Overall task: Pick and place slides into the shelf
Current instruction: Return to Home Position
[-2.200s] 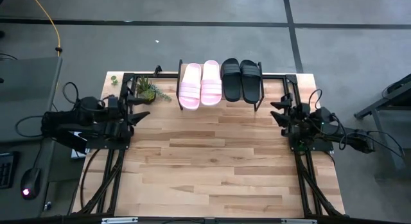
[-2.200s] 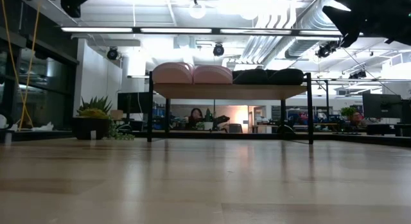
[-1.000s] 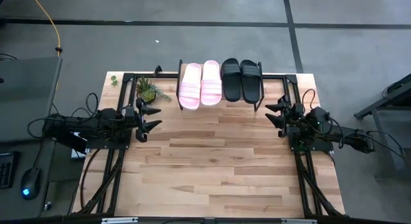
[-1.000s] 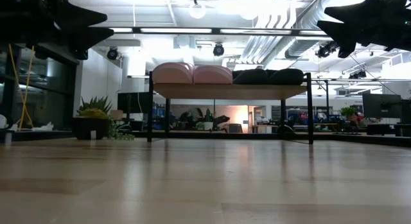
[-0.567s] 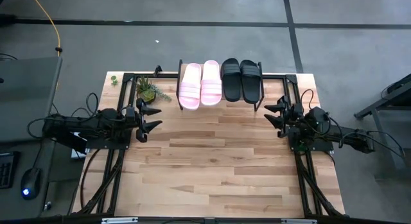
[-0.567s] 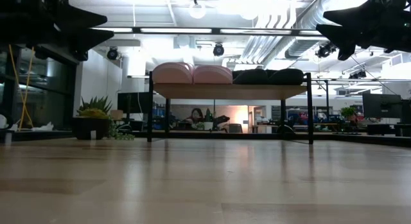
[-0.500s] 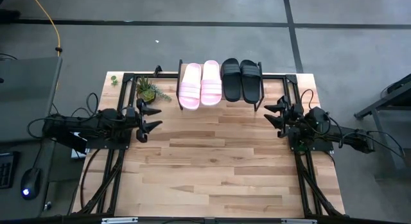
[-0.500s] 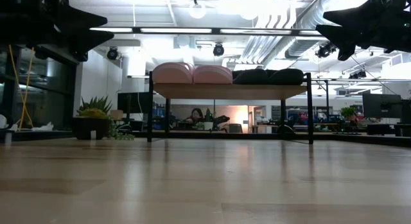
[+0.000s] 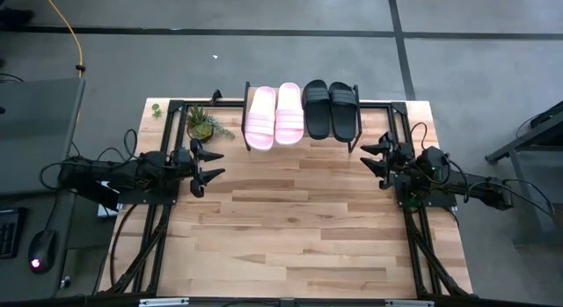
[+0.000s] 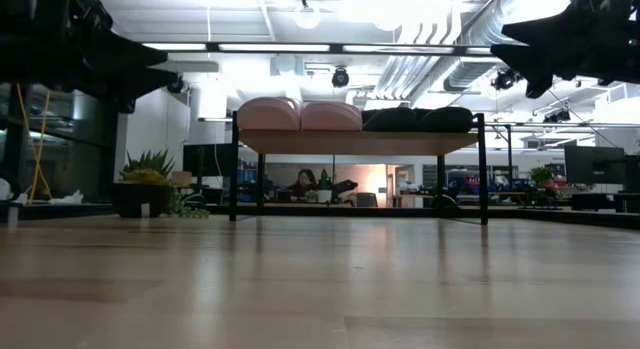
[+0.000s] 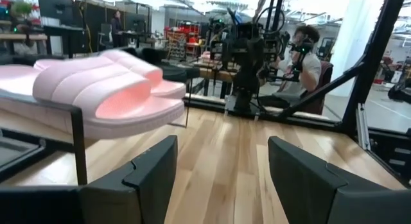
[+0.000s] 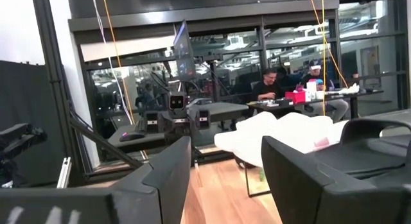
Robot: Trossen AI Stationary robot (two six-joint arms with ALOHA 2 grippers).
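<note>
Two pale pink slides [image 9: 274, 115] and two black slides [image 9: 331, 110] lie side by side, soles down, on the shelf [image 10: 360, 142], a low rack with a plank top and black legs at the table's far edge. The pink pair [image 11: 109, 89] also shows in the left wrist view. My left gripper [image 9: 211, 163] hovers open at the table's left side, pointing level toward the right, with nothing between its fingers [image 11: 151, 169]. My right gripper [image 9: 369, 157] hovers open at the right side, pointing left and slightly up, and holds nothing [image 12: 225, 179].
A small potted plant [image 9: 202, 124] stands left of the shelf, near my left gripper. Black frame rails [image 9: 141, 237] run along both table sides. Bare wood [image 9: 290, 219] spreads between the arms and toward the near edge. People sit in the room beyond [image 11: 302, 54].
My left gripper has sunk clearly and tipped slightly downward while staying open. The slides and the shelf have kept still.
</note>
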